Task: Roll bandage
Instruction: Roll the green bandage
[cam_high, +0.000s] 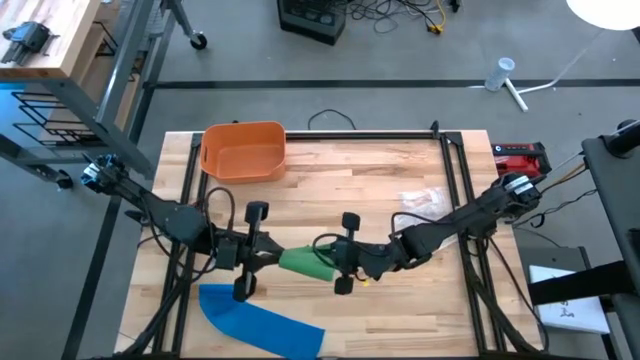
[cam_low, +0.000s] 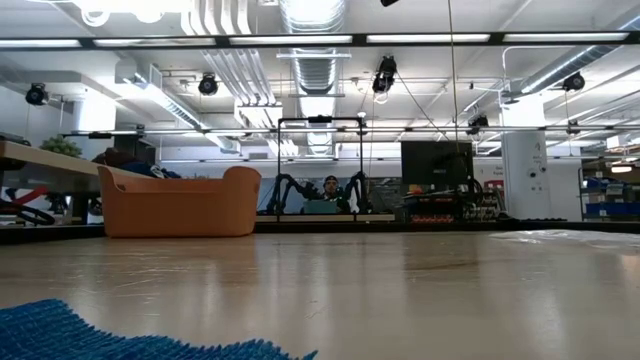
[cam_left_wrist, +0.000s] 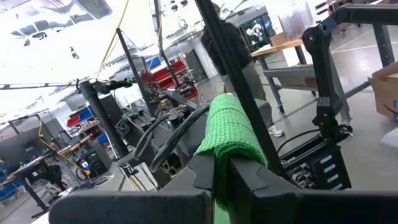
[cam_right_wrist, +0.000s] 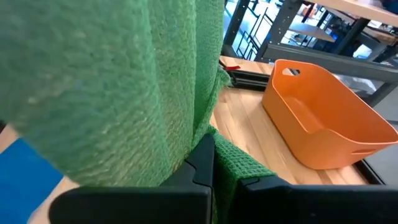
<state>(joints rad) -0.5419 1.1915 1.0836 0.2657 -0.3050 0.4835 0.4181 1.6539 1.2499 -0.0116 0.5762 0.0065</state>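
Above the wooden bench (cam_high: 380, 215): green knitted bandage (cam_high: 303, 263), held aloft.
Left gripper (cam_high: 268, 252) and right gripper (cam_high: 332, 262) fingers pinching it; advise even tension, aligned edges while rolling.

The green bandage (cam_left_wrist: 233, 134) is seen as a coarse knitted cloth with a matt, ribbed weave. The blue cloth (cam_high: 258, 322) is likewise matt and rough-textured. The orange tub (cam_right_wrist: 323, 118) is formed of smooth plastic with a slight sheen. The table (cam_high: 350, 190) is surfaced in pale wood strips, finished smooth and lightly glossy.
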